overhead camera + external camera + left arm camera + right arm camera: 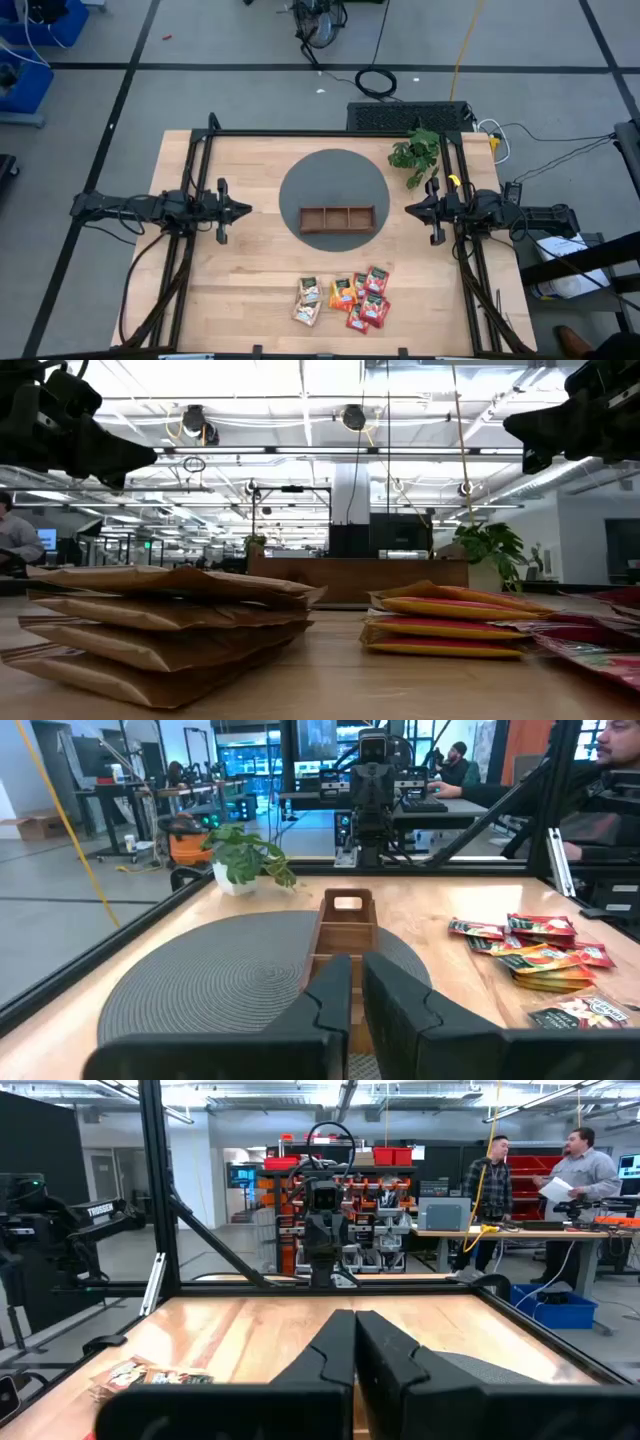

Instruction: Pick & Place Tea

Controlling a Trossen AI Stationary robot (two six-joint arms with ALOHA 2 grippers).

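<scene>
The worktop [250,260] carries a round grey mat [333,175] with a wooden tray [337,218] at centre. The tea [343,298] lies clustered near the front edge. Left gripper [243,209] and right gripper [411,209] hover at opposite side edges, fingers closed, empty.

The bench [250,290] is pale, smooth wood. The round mat [320,180] looks matt grey, ribbed in rings. The tray [337,217] is brown wood. The tea sachets [345,296] are glossy, crinkled foil-like packets.
</scene>
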